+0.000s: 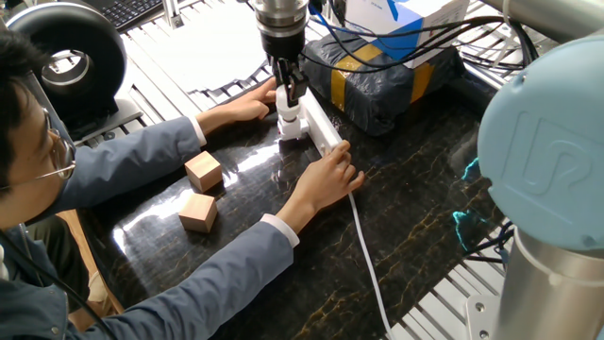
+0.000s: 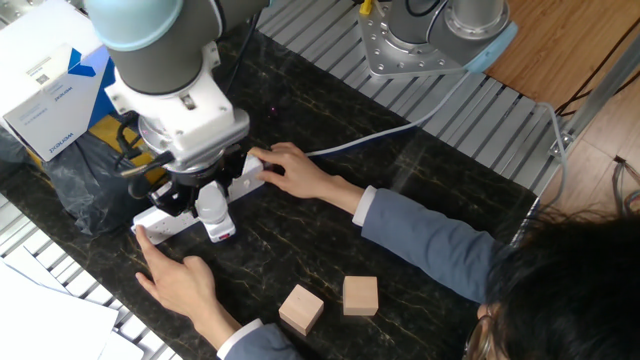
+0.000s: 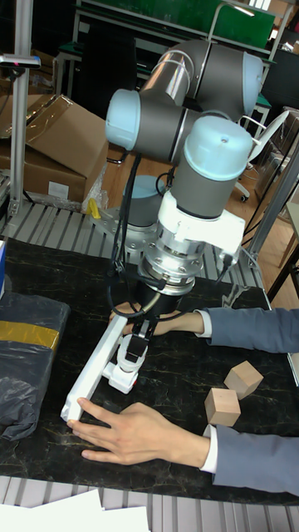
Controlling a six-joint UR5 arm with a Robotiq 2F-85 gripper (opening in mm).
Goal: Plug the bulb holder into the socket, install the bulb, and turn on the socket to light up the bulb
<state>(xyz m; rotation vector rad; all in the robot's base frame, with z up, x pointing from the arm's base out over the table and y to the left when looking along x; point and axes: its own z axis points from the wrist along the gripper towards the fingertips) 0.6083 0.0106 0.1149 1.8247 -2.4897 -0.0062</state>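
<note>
Claw (image 1: 292, 93) clenched on the bulb (image 2: 211, 205) above the holder (image 3: 123, 381) — keep it upright, twist gently — 2 hands (image 1: 326, 177) steadying the socket (image 3: 93, 372).

Bright, even overhead light across all three views, colours clean and well exposed. The glossy black marble-patterned tabletop (image 1: 425, 217) throws white glare beside the two tan wooden cubes (image 1: 201, 194). Shadows beneath the person's grey sleeves (image 2: 440, 250) are soft and short. The big pale-blue robot joint (image 1: 547, 161) close to the lens looks soft, out of focus. In the tall fixed view, the background workshop sits dimmer, and the white paper (image 3: 91, 517) nearly blows out.
</note>
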